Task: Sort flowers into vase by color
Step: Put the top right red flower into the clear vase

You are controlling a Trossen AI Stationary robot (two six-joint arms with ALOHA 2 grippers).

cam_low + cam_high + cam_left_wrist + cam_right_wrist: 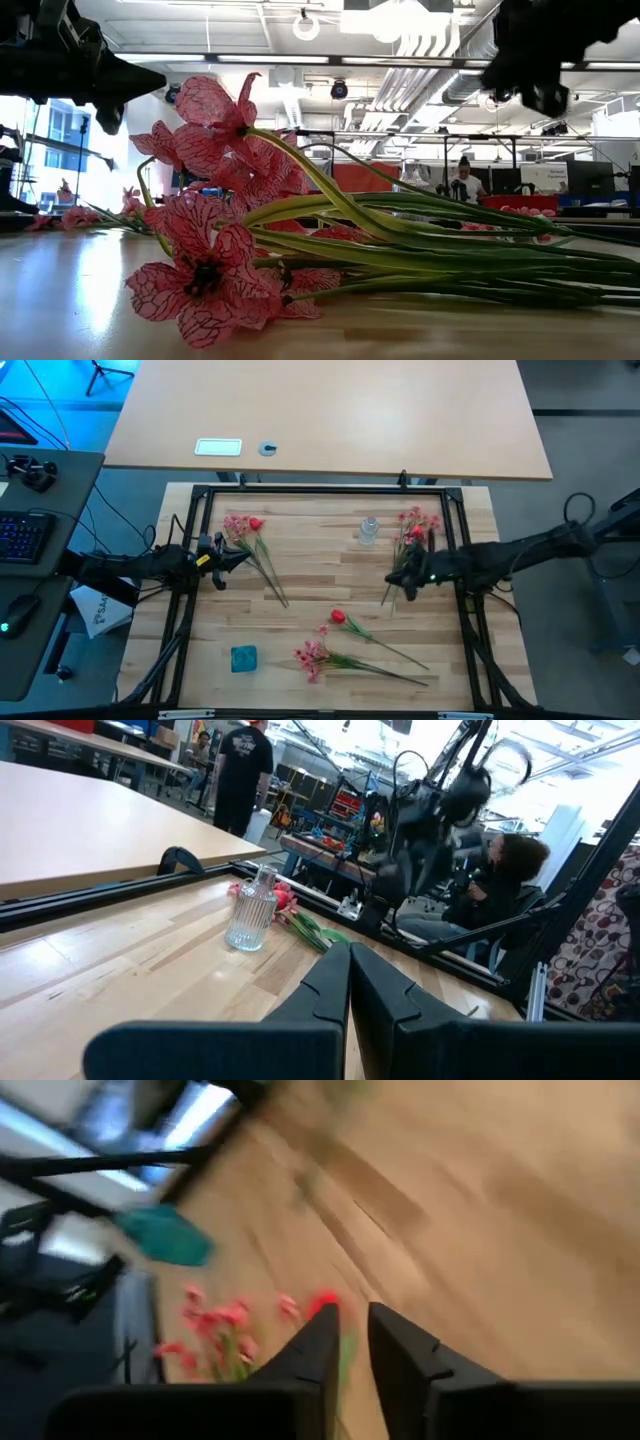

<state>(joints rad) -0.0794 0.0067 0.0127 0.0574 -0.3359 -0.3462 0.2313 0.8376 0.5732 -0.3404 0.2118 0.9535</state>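
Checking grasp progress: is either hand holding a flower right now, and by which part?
Nothing is held: the left hand is shut and empty; the right hand is slightly open with nothing between.

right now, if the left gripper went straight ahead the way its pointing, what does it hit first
Probably the clear glass vase. The left gripper, fingers shut, points across the wooden table toward it, with bare wood between in its wrist view. Just behind the vase lie flowers. Depth is unclear, so it might pass slightly beside it.

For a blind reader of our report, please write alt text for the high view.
Seen from above, a wooden table holds flowers in three groups: far left, far right and near middle. A clear vase stands at the far side and a teal vase at the near left. The left claw and right claw hover beside the far groups.
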